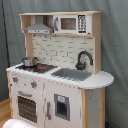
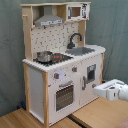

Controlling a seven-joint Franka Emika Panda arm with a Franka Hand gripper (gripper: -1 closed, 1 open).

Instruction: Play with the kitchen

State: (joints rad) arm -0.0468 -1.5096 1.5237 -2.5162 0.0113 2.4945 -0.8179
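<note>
Toy kitchen (image 1: 57, 75) upright at frame centre in both exterior views, backed by a grey curtain.
Its grey sink (image 1: 71, 74) looks empty; small metal pot (image 2: 44, 56) sits on the stove, contents unseen. At 4 o'clock in the second exterior view, the white claw (image 2: 111, 90) hovers apart from it; spread unclear.

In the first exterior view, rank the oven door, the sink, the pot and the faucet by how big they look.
1. Oven door
2. Sink
3. Faucet and pot: they look alike, so no ranking between them.
</note>
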